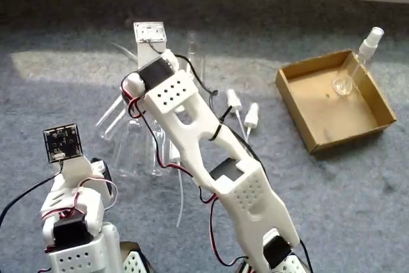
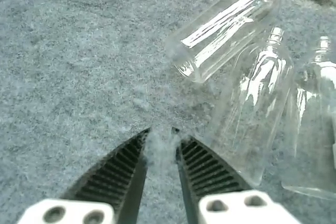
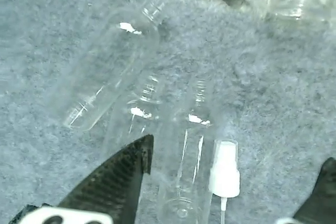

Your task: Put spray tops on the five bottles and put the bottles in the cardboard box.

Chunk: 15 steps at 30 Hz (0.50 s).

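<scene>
**Two robot arms over clear bottles on grey carpet**

The right pincer (image 3: 239, 150) hangs above the carpet, its black ridged jaws spread wide. Between them lies a white plastic spray top (image 3: 224, 170) with a thin dip tube. It lies just beside a clear, round bottle (image 3: 188, 145) that is on its side and uncapped. A second bottle (image 3: 137, 116) lies alongside, partly behind one jaw, and a third bottle (image 3: 113, 69) lies slanted just past it.

The left pincer (image 2: 161, 132) sits low over the fuzzy grey carpet (image 2: 68, 51). Its jaws stand a narrow gap apart with nothing between them. A glossy see-through nearest bottle (image 2: 252, 114) lies close beside one jaw.

From above, two more tops (image 1: 233, 100) lie between the bottle cluster and the box (image 1: 295, 112). The box is shallow, square brown cardboard, well apart from both pincers. Inside it a capped bottle (image 1: 353, 68) leans tilted against the far corner.
</scene>
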Each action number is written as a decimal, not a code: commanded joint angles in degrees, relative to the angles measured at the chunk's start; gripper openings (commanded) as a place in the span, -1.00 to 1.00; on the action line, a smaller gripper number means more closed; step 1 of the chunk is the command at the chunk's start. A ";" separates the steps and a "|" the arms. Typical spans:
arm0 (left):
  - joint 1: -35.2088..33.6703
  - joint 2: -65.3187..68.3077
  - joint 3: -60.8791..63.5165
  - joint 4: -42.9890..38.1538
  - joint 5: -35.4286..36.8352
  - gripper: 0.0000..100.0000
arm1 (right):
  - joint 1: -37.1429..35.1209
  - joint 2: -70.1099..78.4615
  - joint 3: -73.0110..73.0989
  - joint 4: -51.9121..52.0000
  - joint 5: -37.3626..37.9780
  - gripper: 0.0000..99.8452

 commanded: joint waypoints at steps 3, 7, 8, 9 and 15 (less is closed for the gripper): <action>-0.31 0.22 0.04 -1.05 -0.53 -0.97 | -0.48 0.75 -3.30 -1.63 -4.75 -0.17; -0.31 0.22 0.40 -1.05 -0.53 -0.96 | -0.84 5.49 -3.38 -1.71 -6.07 -0.17; -0.31 0.22 0.48 -1.05 -0.53 -0.96 | -0.84 7.08 -3.56 -1.63 -6.33 -0.17; -0.31 0.22 0.48 -1.05 -0.53 -0.96 | -0.75 8.66 -3.56 -1.63 -6.33 -0.17; -0.31 0.22 0.48 -1.05 -0.53 -0.96 | -0.84 12.97 -5.85 -1.63 -6.33 -0.17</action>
